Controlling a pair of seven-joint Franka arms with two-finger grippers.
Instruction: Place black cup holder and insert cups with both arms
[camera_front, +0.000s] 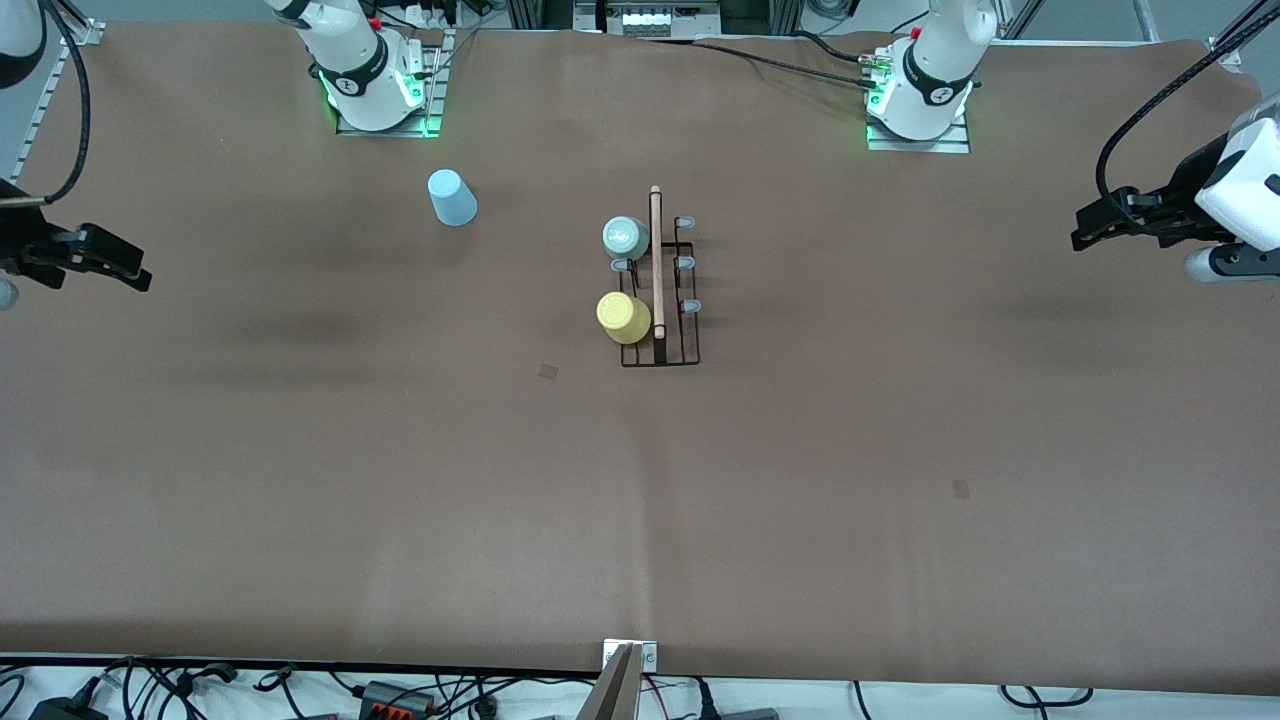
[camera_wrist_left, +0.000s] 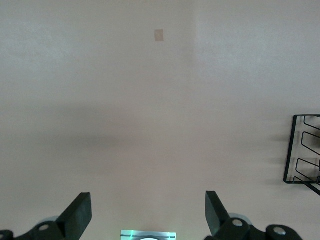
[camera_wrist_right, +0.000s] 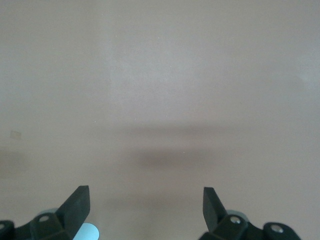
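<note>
While both arms wait high at the two ends of the brown worktop (camera_front: 400, 480), the black cup holder (camera_front: 672, 330) stands at its middle, its rectangular wire base flat on the surface and its light wooden rod (camera_front: 657, 262) running along the top, pointing from the robots' bases toward the front camera. Two cups sit upside down on prongs on the side of the rod that faces the right arm's end: the mint green cup (camera_front: 625, 238) farther from the front camera, the yellow cup (camera_front: 623, 317) nearer to it, each just beside the rod. Between them one pale grey prong tip (camera_front: 620, 265) shows bare. Three more grey-tipped prongs (camera_front: 687, 263) stand free on the side that faces the left arm's end. The light blue cup (camera_front: 452, 197) stands upside down on the worktop, well apart from the holder, toward the right arm's end and near the right arm's base (camera_front: 378, 85).

The left gripper (camera_front: 1080, 238) hovers over the left arm's end of the worktop, its fingers (camera_wrist_left: 80, 212) spread wide and holding nothing; a corner of the holder's wire base (camera_wrist_left: 302, 150) shows in its wrist view. The right gripper (camera_front: 140, 275) hovers over the other end, its fingers (camera_wrist_right: 77, 202) likewise spread wide and empty above bare worktop (camera_wrist_right: 160, 75).
</note>
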